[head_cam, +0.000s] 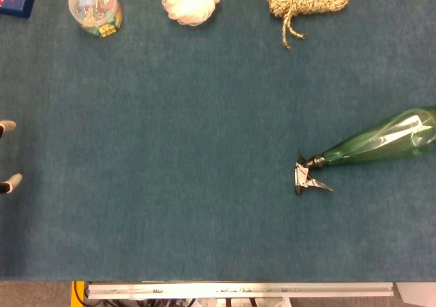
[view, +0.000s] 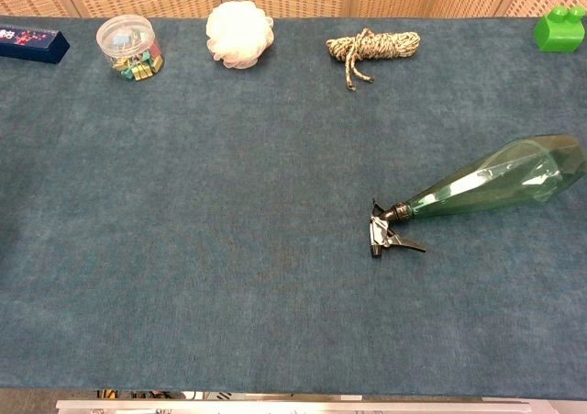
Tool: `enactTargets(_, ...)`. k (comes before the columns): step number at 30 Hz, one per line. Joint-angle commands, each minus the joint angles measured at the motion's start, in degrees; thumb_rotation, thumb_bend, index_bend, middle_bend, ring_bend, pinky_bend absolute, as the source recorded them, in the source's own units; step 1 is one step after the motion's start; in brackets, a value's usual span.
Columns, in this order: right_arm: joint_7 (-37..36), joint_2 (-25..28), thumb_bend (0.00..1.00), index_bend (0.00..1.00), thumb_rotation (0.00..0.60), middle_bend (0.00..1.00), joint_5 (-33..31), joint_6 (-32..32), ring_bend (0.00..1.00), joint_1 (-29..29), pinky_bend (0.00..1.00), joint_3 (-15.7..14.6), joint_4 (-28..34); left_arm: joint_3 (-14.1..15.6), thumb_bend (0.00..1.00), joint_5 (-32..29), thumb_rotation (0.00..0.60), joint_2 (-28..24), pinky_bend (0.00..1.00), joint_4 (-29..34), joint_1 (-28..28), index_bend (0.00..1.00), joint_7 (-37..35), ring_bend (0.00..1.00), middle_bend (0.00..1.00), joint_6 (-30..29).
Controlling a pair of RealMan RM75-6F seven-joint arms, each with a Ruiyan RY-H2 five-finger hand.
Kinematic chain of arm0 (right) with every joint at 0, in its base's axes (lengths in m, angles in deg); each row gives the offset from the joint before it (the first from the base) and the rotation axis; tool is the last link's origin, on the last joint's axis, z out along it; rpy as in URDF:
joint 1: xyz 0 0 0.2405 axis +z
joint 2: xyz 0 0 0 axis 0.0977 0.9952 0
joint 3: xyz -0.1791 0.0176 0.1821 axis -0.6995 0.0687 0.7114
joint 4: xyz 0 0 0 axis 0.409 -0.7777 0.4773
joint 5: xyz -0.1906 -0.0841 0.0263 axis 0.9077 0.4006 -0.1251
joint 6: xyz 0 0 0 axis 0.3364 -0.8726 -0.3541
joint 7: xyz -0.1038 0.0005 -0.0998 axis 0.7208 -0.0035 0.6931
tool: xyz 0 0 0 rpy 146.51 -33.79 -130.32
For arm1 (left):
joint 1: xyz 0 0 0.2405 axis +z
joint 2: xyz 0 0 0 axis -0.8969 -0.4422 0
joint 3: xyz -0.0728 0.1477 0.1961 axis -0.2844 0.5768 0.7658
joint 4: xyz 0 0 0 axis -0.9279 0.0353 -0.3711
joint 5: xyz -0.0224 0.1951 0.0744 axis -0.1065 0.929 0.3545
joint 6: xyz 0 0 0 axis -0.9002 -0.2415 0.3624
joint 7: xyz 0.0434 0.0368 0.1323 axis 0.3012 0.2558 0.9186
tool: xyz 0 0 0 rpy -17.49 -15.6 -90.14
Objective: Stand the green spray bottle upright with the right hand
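Green spray bottle lying flat on the blue surface, nozzle pointing left; left hand barely peeking in, grip unreadable.

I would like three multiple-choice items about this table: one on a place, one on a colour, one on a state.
1. Where does the coiled rope lie?
A. along the far edge of the table
B. beside the spray head
C. on top of the clear tub

2. What colour is the spray bottle?
A. blue
B. green
C. white

3. How is the spray bottle placed?
A. upright
B. lying on its side
C. held in a hand

Answers:
1 A: it sits in the far row, right of the white bath puff.
2 B: its clear body is green.
3 B: it lies flat on the table, with its spray head pointing left and no hand near it.
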Motion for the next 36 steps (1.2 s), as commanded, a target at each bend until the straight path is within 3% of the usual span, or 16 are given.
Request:
enactTargets(1, 0.0, -0.1, 0.0, 0.01, 0.6, 0.05, 0.3, -0.2, 0.0, 0.0, 0.19, -0.1, 0.0, 0.0, 0.0, -0.6, 0.6, -0.2, 0.0, -0.1, -0.2, 0.27, 0.1, 0.0, 0.05, 0.7)
enactTargets(10, -0.7, -0.2, 0.0, 0.03, 0.6, 0.08, 1.1, 0.2, 0.0, 0.7, 0.19, -0.3, 0.1, -0.1, 0.0, -1.7, 0.6, -0.5, 0.0, 0.4, 0.0, 0.27, 0.1, 0.0, 0.05, 0.6)
enactTargets(14, -0.6, 0.2, 0.0, 0.12, 0.6, 0.08, 2.5, -0.2, 0.0, 0.7, 0.19, -1.0, 1.1, 0.3, 0.0, -1.4, 0.6, -1.2, 0.0, 0.5, 0.1, 0.27, 0.2, 0.0, 0.05, 0.6)
enactTargets(18, 1.8, 1.7, 0.0, 0.15, 0.6, 0.09, 3.7, 0.3, 0.0, 1.2, 0.19, -1.5, 3.5, 0.5, 0.0, -1.4, 0.6, -1.5, 0.0, 0.8, 0.2, 0.27, 0.2, 0.0, 0.05, 0.7)
enactTargets(24, 11.5, 7.0, 0.0, 0.15, 0.6, 0.09, 3.1, 6.7, 0.0, 4.0, 0.19, -1.8, 11.2, 0.8, 0.0, -0.8, 0.6, -2.0, 0.0, 1.5, 0.7, 0.27, 0.3, 0.0, 0.05, -0.2)
enactTargets(28, 20.4, 10.4, 0.0, 0.11, 0.6, 0.06, -0.2, 13.6, 0.0, 6.6, 0.11, -1.5, 17.2, 0.8, 0.0, -1.0, 0.6, -2.1, 0.0, 1.6, 0.7, 0.27, 0.5, 0.0, 0.05, -0.3)
enactTargets(36, 36.6, 11.0, 0.0, 0.06, 0.6, 0.04, -9.0, 21.2, 0.0, 10.4, 0.08, 0.2, 23.2, 0.5, 0.0, -2.0, 0.6, -2.3, 0.0, 1.8, 0.7, 0.27, 0.6, 0.0, 0.05, 0.2)
